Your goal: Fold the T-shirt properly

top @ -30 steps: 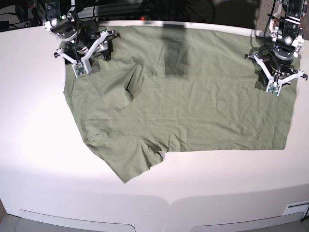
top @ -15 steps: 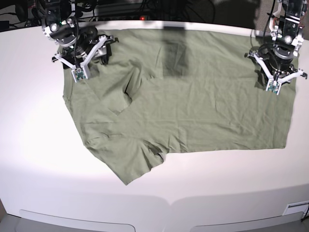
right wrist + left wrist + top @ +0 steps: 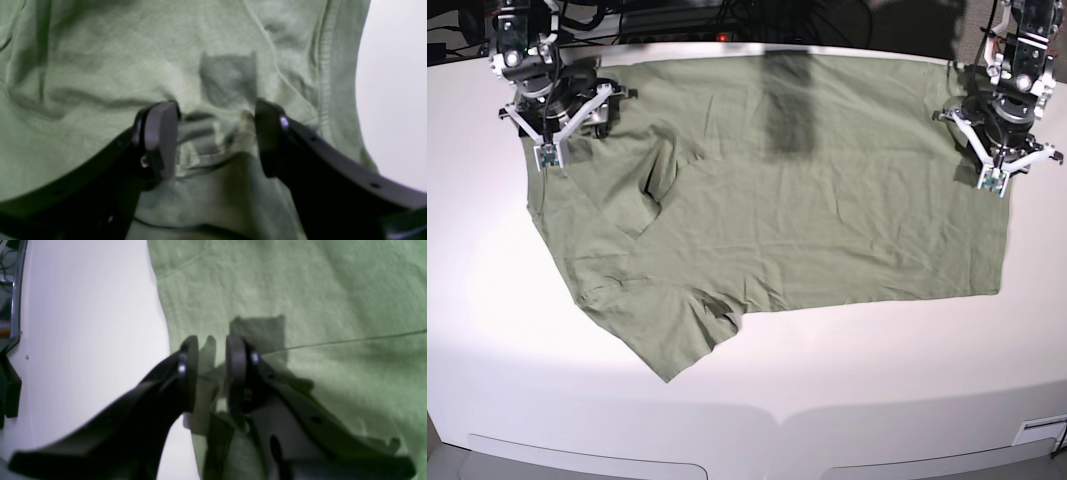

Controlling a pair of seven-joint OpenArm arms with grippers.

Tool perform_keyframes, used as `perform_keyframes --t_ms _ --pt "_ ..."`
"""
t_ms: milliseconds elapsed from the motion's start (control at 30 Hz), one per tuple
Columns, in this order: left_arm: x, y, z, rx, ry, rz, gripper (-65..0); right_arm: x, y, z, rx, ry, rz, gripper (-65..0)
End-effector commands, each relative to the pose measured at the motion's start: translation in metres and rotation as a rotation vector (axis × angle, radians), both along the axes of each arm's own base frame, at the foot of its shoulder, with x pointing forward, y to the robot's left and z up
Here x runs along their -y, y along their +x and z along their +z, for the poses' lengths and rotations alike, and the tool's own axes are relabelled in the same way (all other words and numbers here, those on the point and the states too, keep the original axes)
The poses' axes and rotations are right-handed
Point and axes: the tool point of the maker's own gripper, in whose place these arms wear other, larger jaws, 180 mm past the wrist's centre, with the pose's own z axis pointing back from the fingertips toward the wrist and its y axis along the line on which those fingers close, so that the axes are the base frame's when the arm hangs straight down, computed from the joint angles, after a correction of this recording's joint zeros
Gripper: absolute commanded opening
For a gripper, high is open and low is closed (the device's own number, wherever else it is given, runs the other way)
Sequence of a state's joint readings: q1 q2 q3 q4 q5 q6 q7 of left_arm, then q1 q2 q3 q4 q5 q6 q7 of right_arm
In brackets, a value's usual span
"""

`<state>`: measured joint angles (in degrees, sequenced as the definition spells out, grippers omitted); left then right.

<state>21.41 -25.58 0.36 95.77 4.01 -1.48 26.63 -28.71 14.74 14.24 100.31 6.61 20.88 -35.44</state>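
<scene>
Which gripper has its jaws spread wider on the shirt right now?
The right gripper, at the collar end of the T-shirt: its jaws straddle a broad bunch of fabric. The left gripper shows only a narrow gap at the hem edge.

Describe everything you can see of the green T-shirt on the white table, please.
The sage-green, short-sleeved cotton T-shirt lies spread out on the white table, lightly wrinkled, its collar opening and one sleeve toward the base view's left. The right end effector straddles a raised bunch of fabric near a stitched hem. The left end effector, jaws part open, is over fabric by the opposite edge. A dark shadow crosses the top middle.
</scene>
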Motion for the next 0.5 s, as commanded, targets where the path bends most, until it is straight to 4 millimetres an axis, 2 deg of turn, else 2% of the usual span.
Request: perform_keyframes --t_ms 0,133,233,467 --pt "-0.005 0.008 0.012 0.042 0.02 -0.005 -50.4 0.002 0.0 0.002 0.002 -0.007 0.002 -28.5" --pt "-0.008 0.014 0.018 0.069 0.076 -0.031 -50.4 0.0 0.008 0.01 0.051 -0.005 0.011 -28.5" --pt "-0.01 0.025 0.027 0.103 0.117 -0.044 -50.4 -0.003 0.017 0.021 0.092 -0.008 0.025 -28.5" --pt "-0.003 0.065 0.055 0.206 0.016 -0.01 -50.4 -0.019 0.053 0.074 0.312 -0.004 0.08 -28.5"
